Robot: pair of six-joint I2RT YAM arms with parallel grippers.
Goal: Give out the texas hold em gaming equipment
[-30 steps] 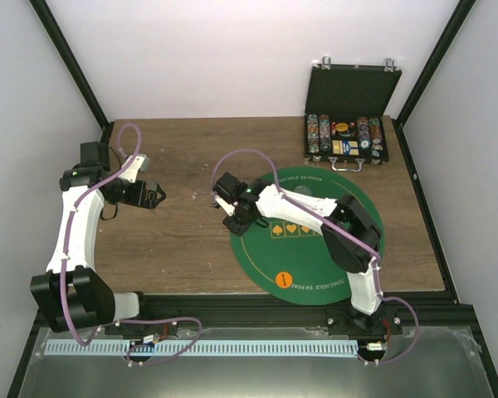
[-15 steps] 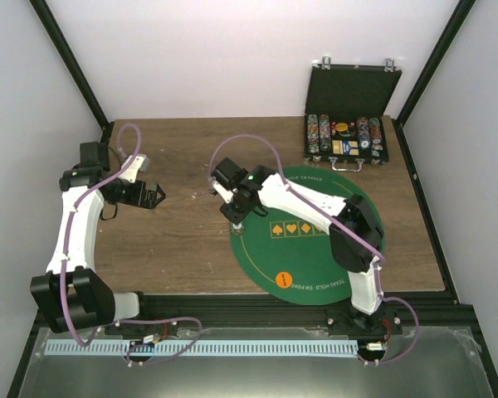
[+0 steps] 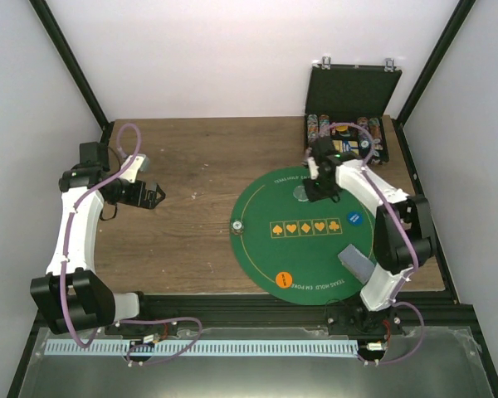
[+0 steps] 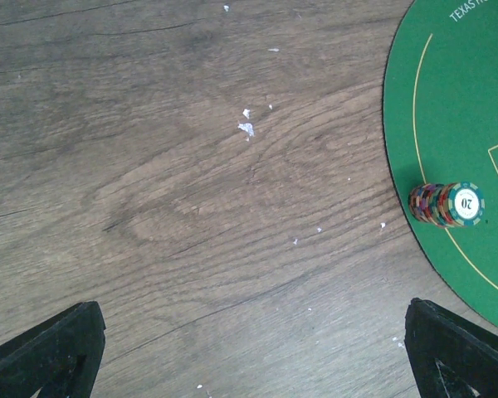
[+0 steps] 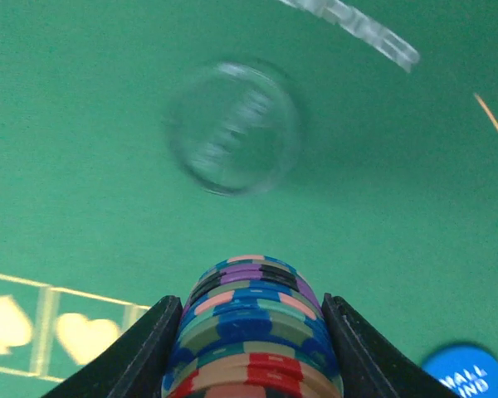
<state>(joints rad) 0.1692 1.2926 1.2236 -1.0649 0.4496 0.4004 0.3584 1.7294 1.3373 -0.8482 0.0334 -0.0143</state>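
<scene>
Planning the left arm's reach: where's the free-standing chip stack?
Top view: the chip stack stands at the left edge of the green mat, left of the suit symbols.

Multicoloured striped chip stack (image 5: 253,327), green mat (image 3: 315,259)

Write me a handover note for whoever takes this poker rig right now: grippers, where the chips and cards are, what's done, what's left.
Left gripper: open, empty, over the wood left of the mat.
Right gripper: shut on a chip stack, over the mat's far part near the clear disc.
Done: another stack stands at the mat's left edge; blue disc, orange disc and grey card lie on the mat.
Left: set down the held stack; more chips sit in the case.
</scene>
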